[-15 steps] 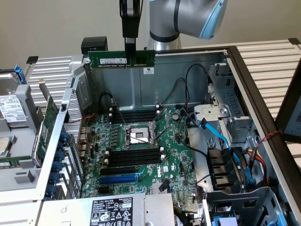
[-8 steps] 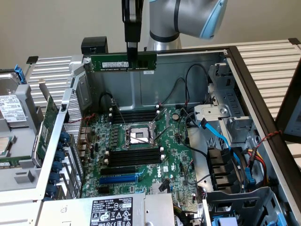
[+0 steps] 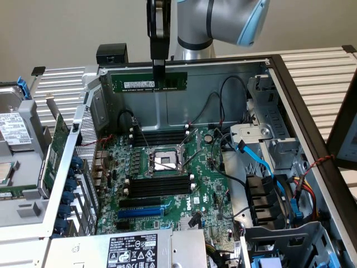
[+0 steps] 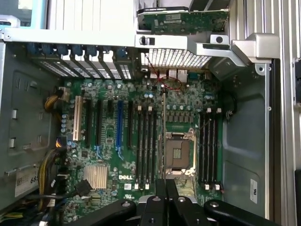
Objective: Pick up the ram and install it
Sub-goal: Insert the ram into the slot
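At the exterior view's left, a hard drive (image 3: 12, 131) sits in a grey parts holder beside the case. An upright green expansion card (image 3: 54, 149) stands just beside it, and a row of blue clips (image 3: 73, 187) runs along the edge of the open case (image 3: 167, 109).

Moving right, the ram (image 3: 134, 83) hangs level in the air in front of the case's far wall, near its top rim, with its white label strip facing the camera. The gripper (image 3: 159, 73) reaches down from above and is closed on the ram, pinching its upper edge a little right of the middle. The ram is well above the motherboard (image 3: 206, 167) and touches nothing else. Below it, banks of black slots (image 3: 159, 137) lie on the far and near sides of the processor socket (image 3: 162, 162).

Further right, a blue cable (image 3: 261, 162) bends down beside the grey drive cage (image 3: 268, 106).

In the wrist view the gripper (image 4: 166, 184) has its fingers drawn together over the board. A thin dark line runs out from them. It may be the ram seen edge-on, though that is hard to make out.
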Robot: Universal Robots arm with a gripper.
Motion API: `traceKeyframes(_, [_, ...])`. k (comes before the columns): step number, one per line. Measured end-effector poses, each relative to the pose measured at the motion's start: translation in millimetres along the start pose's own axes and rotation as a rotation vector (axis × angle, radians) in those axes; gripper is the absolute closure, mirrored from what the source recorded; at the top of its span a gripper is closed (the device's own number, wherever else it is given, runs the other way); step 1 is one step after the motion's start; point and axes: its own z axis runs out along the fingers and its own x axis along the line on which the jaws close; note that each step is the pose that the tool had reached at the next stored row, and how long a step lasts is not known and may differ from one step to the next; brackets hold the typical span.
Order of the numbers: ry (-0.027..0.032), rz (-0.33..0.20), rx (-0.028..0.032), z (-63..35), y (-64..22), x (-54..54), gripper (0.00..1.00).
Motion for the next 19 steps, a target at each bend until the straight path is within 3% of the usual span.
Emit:
traceKeyframes(6, [-0.0011, 0.012, 0.0262, 3.7, -0.2, 0.1, 0.88])
traceKeyframes(9, [-0.0014, 0.019, 0.0352, 7.1, -0.3, 0.3, 0.88])
traceKeyframes(13, [0.0003, 0.023, 0.0417, 12.3, -0.4, 0.6, 0.88])
traceKeyframes(19, [0.0023, 0.026, 0.0444, 23.1, 0.5, 1.1, 0.88])
